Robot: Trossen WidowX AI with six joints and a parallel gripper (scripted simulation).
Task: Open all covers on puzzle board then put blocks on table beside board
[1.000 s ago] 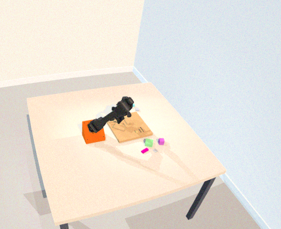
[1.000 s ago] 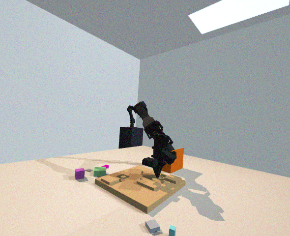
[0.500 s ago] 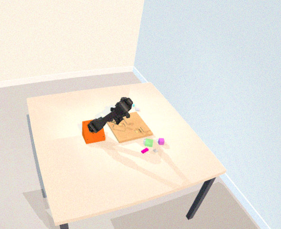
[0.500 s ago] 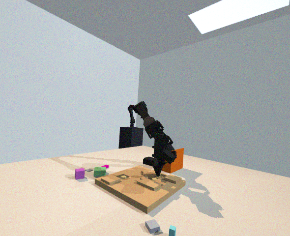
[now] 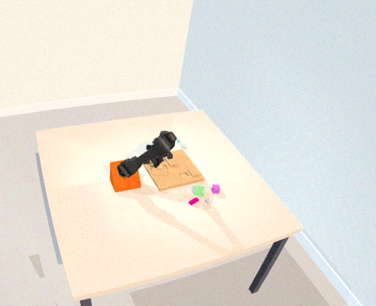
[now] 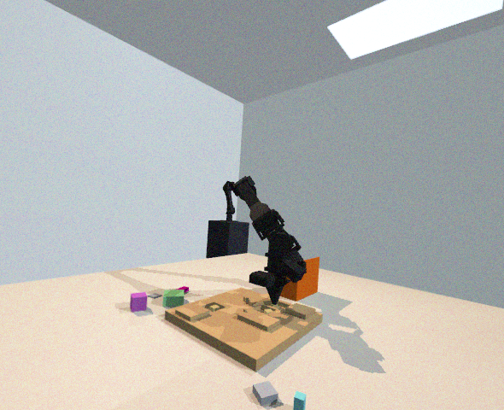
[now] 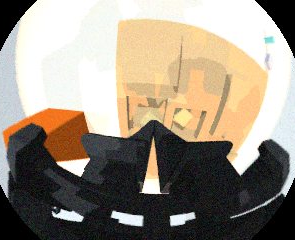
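Note:
The wooden puzzle board (image 5: 178, 184) (image 6: 239, 346) (image 7: 147, 45) lies flat on the table. In the exterior view, raised wooden slabs stand on it: a left one (image 6: 192, 313), a middle one (image 6: 257, 319) and a right one (image 6: 304, 310). A pale square (image 5: 183, 174) (image 6: 214, 306) shows inside a well beside the left slab. Another pale square (image 7: 182, 118) shows in the wrist view ahead of the fingers; whether these are blocks or well floors I cannot tell. My gripper (image 6: 274, 302) (image 7: 154, 123) is shut and empty, pointing down with its tips low at the board's far right part.
An orange box (image 5: 127, 184) (image 6: 307, 280) (image 7: 62, 132) stands close beside the board. Off another side lie a green block (image 5: 199, 190) (image 6: 173, 298), a purple cube (image 5: 215, 189) (image 6: 138, 301), a magenta piece (image 5: 194, 201) and a grey piece (image 5: 208, 201). Another grey block (image 6: 265, 393) and a cyan block (image 6: 299, 401) lie elsewhere.

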